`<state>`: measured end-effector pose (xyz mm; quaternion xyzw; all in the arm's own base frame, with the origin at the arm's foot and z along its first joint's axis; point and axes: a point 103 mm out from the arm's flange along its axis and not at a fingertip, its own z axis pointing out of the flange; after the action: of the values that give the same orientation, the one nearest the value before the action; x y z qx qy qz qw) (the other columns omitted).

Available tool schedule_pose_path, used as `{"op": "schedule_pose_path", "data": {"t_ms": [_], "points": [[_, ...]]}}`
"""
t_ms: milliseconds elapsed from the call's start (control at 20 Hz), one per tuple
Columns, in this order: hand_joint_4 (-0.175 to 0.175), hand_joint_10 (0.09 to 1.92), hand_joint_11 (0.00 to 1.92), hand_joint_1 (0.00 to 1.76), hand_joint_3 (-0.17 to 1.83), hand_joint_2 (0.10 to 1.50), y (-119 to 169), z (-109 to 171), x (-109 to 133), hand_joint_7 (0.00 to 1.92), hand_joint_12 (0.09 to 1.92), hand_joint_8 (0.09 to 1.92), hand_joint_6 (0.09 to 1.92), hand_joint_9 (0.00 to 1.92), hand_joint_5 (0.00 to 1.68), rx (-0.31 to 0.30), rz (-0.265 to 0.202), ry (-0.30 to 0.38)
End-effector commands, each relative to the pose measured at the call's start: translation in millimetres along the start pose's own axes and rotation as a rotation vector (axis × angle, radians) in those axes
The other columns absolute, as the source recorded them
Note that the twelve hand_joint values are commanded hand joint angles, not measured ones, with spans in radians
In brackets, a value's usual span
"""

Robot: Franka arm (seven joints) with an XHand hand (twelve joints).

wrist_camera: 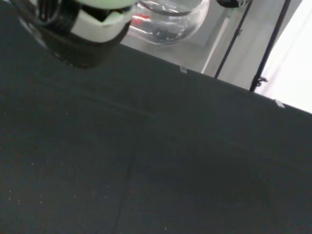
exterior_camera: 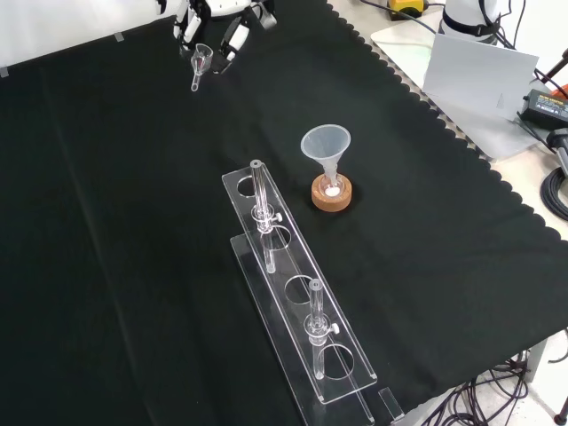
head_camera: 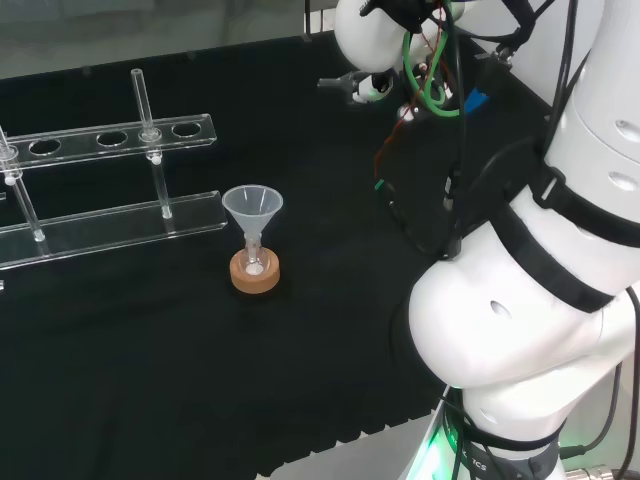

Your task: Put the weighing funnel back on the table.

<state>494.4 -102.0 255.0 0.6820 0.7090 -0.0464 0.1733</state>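
Hold: small clear scoop-shaped weighing funnel (exterior_camera: pixel 202 57) pinched by black-and-white hand (exterior_camera: pixel 235 35), apparently aloft, well apart from big clear cone funnel (exterior_camera: pixel 326 144). Needed lowering gently until touching black cloth (exterior_camera: pixel 124 222), then releasing.

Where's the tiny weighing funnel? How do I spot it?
In the front view, look to the top edge of the black cloth, where the robot's hand hangs. Right below the hand is the weighing funnel, a tiny clear scoop with a short stem. The funnel mid-cloth is far bigger and stands on a cork ring.
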Motion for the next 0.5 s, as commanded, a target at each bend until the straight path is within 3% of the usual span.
{"op": "schedule_pose_path", "data": {"t_ms": [50, 250, 500], "points": [[0.175, 0.11, 0.0, 1.12, 0.44, 0.74, -7, 22, 3, 1.71, 1.5, 0.09, 0.43, 1.24, 1.35, 0.02, 0.04, 0.028], [0.175, 0.11, 0.0, 1.12, 0.44, 0.74, -12, 38, 6, 1.71, 1.5, 0.09, 0.43, 1.24, 1.35, 0.041, 0.079, 0.048], [0.175, 0.11, 0.0, 1.12, 0.44, 0.74, -13, 57, 13, 1.71, 1.5, 0.09, 0.43, 1.24, 1.35, 0.053, 0.085, 0.062]]}}
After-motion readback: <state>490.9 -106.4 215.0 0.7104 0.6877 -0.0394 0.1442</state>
